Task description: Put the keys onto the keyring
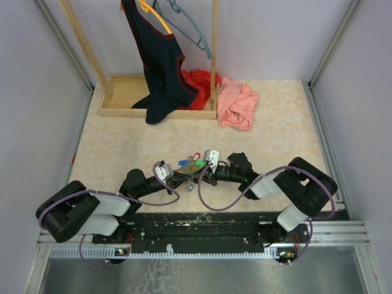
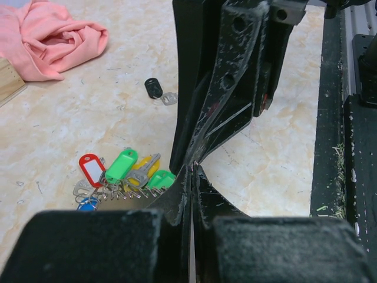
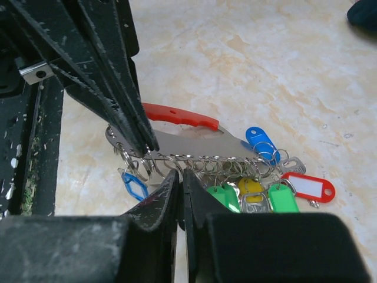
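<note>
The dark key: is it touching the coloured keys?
Apart. The left wrist view shows the dark key lying alone, with bare table between it and the coloured keys.

Pale lilac walls (image 1: 275, 37) with metal corner rails enclose a beige marbled counter (image 1: 122, 147) under even light. At the far left stands a wooden rack (image 1: 119, 92) with 2 hangers (image 1: 187, 24) and a dark garment (image 1: 160, 67). A red cloth (image 1: 199, 81) lies in the rack's base and a pink cloth (image 1: 237, 104) beside it.

Keys (image 3: 254, 190) bunched on keyring (image 3: 188, 144), w/ lone key (image 2: 154, 87) apart.
</note>
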Controlling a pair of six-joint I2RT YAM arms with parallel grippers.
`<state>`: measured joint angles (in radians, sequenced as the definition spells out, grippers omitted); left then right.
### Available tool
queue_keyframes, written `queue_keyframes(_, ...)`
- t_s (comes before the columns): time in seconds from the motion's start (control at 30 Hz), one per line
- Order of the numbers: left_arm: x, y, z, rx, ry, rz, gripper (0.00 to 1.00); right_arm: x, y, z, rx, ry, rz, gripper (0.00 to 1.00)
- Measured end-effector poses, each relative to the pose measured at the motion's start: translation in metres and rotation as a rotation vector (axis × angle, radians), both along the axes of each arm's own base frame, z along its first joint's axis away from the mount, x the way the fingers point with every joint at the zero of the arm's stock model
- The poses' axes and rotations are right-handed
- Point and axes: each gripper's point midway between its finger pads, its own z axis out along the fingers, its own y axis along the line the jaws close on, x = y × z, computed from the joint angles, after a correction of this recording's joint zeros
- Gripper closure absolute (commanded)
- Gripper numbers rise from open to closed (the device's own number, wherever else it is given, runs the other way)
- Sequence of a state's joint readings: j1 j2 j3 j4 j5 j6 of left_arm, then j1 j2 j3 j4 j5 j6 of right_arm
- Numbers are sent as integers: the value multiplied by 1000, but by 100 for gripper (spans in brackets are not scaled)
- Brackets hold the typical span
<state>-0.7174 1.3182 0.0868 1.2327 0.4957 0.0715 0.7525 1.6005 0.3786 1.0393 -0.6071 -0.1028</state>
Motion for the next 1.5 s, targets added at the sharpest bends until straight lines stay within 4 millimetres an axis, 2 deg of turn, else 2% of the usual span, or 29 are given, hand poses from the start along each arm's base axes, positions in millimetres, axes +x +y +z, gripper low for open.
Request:
queue_keyframes(0.13,0,0,0,-1,-1,3,99,-6,-6,6,-9,-23,12,86)
queue_keyframes(0.33,1,1,2,-5,-5,7,99,-17,-8,-1,-40,-8,62,78)
queue_keyframes(0.53,1,1,2,-5,-5,6,99,-24,-7,-2,-41,4,98,78)
queue_keyframes(0.8,1,1,2,-5,-5,6,99,-23,-4,2,-18,-1,104,78)
queue_keyframes(1.2,-1,0,1,-3,0,-4,99,-23,-1,-1,2,19,107,83)
queue_keyframes(1.3,-1,0,0,-1,4,-7,99,-23,0,-1,5,23,110,88)
queue_keyframes(1.4,-1,0,0,-2,3,-8,99,-22,2,1,11,23,113,100)
queue_keyframes(1.5,-1,0,0,-3,1,-6,99,-21,2,1,12,25,110,100)
